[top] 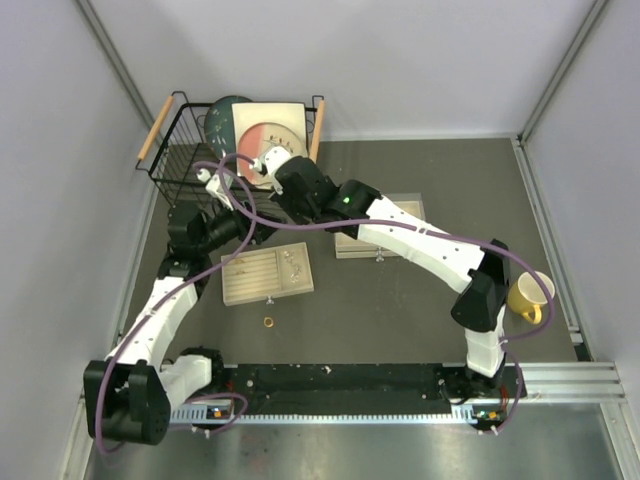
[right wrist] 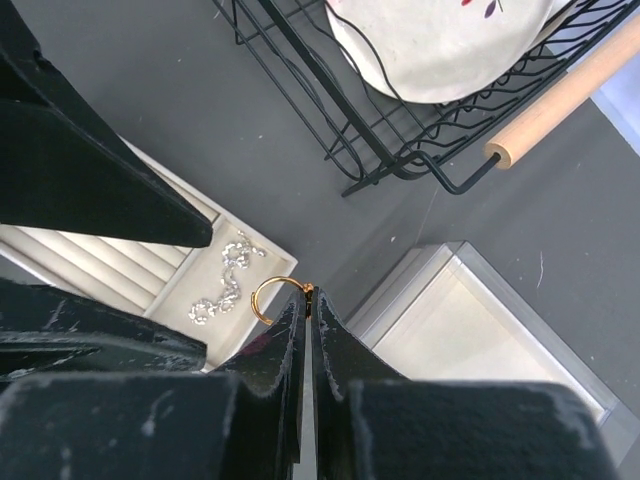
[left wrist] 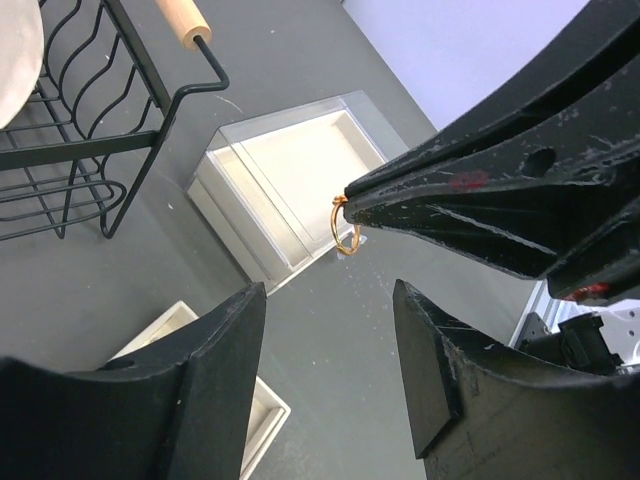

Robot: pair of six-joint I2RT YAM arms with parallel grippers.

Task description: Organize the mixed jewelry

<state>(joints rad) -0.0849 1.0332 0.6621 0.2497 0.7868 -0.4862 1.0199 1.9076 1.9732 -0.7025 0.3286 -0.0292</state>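
In an apparent handover, the right gripper [right wrist: 308, 297] pinched a gold ring [right wrist: 268, 298] just beyond the left gripper [left wrist: 330, 300], whose spread jaws next needed to close on it.

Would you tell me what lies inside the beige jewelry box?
A silver chain lies in one compartment of the beige box; the ribbed slots beside it look bare. The left gripper covers the rest.
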